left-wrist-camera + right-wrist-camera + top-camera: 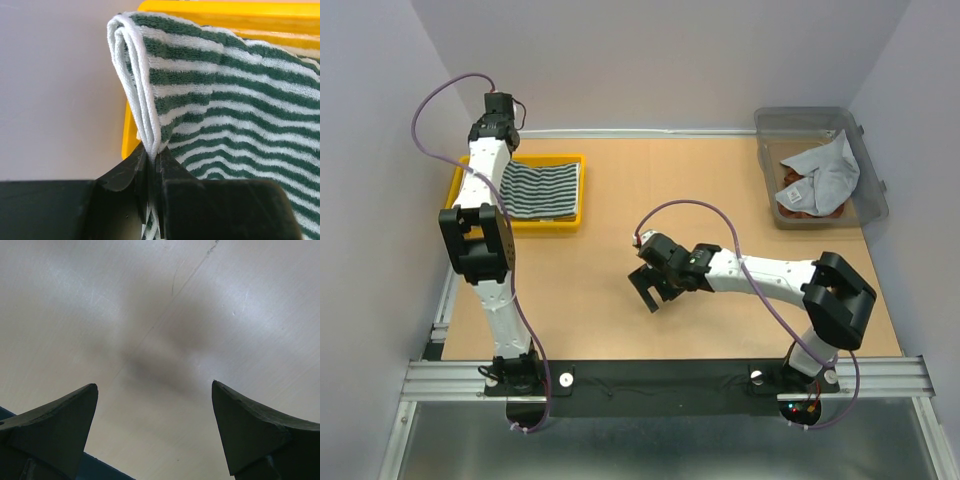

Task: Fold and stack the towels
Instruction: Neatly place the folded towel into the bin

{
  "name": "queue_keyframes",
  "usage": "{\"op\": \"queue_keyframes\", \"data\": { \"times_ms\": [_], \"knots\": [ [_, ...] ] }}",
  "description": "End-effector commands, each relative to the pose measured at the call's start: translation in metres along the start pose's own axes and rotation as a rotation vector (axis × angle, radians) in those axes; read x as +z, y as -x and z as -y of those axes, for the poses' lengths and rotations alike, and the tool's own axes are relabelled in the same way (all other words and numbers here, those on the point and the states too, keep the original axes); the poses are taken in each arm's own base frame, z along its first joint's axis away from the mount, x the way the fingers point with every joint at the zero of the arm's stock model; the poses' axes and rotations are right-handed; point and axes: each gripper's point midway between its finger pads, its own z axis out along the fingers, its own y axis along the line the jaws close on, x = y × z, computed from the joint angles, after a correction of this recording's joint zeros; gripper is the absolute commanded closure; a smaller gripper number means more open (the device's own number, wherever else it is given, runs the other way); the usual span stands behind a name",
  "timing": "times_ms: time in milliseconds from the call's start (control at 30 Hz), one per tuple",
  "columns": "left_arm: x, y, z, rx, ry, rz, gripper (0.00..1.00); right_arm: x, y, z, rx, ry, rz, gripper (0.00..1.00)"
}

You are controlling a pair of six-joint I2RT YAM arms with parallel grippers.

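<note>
Left gripper (153, 159) clamps the doubled hem of the striped towel (225, 115) near the ten-o'clock corner of the yellow tray (129, 140), likely a sound hold since soft, light terry sags; right gripper (154, 386) gapes wide, empty.

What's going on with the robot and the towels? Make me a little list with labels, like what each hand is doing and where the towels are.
left gripper: shut, pinching the folded edge of the striped towel
striped towel: dark green and white, in the yellow tray
right gripper: open, holding nothing, over the bare table
clear bin: far right corner of the table
grey towel: crumpled in the clear bin, on top
rust-brown cloth: under the grey towel, mostly hidden
</note>
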Motion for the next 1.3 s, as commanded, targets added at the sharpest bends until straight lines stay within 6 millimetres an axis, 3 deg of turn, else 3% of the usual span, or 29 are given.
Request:
{"op": "queue_keyframes", "data": {
  "times_ms": [0,133,300,567,967,1167,1200,1267],
  "knots": [
    [0.0,0.015,-0.02,-0.03,0.093,0.048,1.0,-0.006,0.02,-0.008,-0.013,0.028,0.036,0.0],
    [0.005,0.021,-0.019,-0.041,0.089,0.059,1.0,-0.004,0.019,-0.009,-0.017,0.027,0.03,0.0],
    [0.012,0.009,-0.018,-0.048,0.107,0.03,1.0,-0.002,0.018,-0.01,-0.023,0.034,0.022,0.0],
    [0.013,0.014,-0.029,-0.075,0.14,0.047,1.0,-0.002,0.018,-0.009,-0.023,0.028,0.022,0.0],
    [0.033,-0.005,-0.026,-0.085,0.161,-0.014,0.96,0.0,0.018,-0.01,-0.027,0.036,0.016,0.0],
    [0.041,-0.002,-0.026,-0.086,0.178,-0.011,0.95,0.001,0.016,-0.011,-0.032,0.039,0.011,0.0],
    [0.053,-0.014,-0.022,-0.086,0.196,-0.051,0.93,0.001,0.017,-0.013,-0.03,0.045,0.012,0.0],
    [0.055,-0.017,-0.022,-0.09,0.206,-0.062,0.93,0.001,0.017,-0.013,-0.03,0.045,0.01,0.0]
  ]
}}
